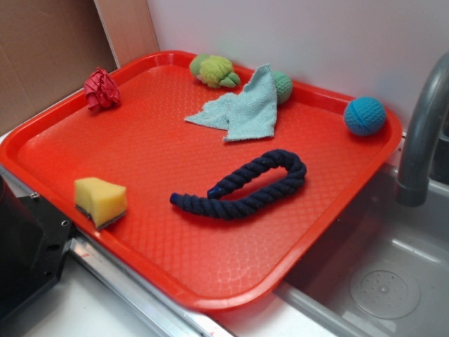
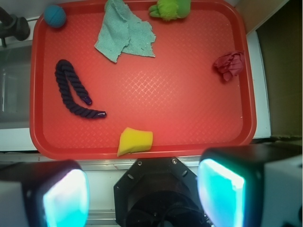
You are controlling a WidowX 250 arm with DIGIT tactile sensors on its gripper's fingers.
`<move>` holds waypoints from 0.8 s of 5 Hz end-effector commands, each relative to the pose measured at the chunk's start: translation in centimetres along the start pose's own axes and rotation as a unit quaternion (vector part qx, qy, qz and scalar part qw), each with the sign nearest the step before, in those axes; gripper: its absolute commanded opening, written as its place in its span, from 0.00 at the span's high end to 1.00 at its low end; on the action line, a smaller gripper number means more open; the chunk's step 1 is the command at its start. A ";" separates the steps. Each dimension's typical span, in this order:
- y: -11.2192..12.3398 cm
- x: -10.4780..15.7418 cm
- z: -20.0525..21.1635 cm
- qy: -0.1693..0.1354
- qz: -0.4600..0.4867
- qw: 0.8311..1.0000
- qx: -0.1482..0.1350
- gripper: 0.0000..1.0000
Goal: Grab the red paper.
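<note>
With nothing yet grasped, the gripper [image 2: 144, 191] hangs high above the tray's [image 2: 189, 113] near edge, fingers [image 2: 221, 193] spread wide and empty, the red paper [image 2: 229, 65] lying untouched well ahead and to their right.

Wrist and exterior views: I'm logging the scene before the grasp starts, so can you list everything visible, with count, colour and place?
tray: one, orange-red, beside the sink
red paper: one, dark red wad, on the tray by one edge near a corner
sponge: one, yellow, near the tray edge closest to the robot
rope: one, dark navy, looped, mid tray
cloth: one, pale teal, crumpled, far side of the tray
blue ball: one, in a far corner
green toy: one, yellow-green, far edge
faucet: one, grey, over the sink
gripper: one, pads glowing cyan, open, off the tray
</note>
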State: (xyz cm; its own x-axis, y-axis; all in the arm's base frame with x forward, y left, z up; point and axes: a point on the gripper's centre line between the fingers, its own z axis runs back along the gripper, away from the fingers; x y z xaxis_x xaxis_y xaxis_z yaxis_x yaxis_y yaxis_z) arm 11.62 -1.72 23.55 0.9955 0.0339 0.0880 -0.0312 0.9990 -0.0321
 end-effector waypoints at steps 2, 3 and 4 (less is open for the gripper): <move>2.9 1.8 -4.0 -0.005 0.082 0.996 0.025 0.00; 5.5 3.7 -6.8 -0.006 0.173 0.985 0.020 0.00; 7.5 5.3 -9.5 -0.012 0.237 0.971 0.040 0.00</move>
State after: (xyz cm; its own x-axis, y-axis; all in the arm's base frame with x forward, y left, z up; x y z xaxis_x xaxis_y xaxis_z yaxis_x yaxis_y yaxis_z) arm 17.67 5.17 13.73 0.8707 0.4841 0.0867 -0.4863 0.8738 0.0053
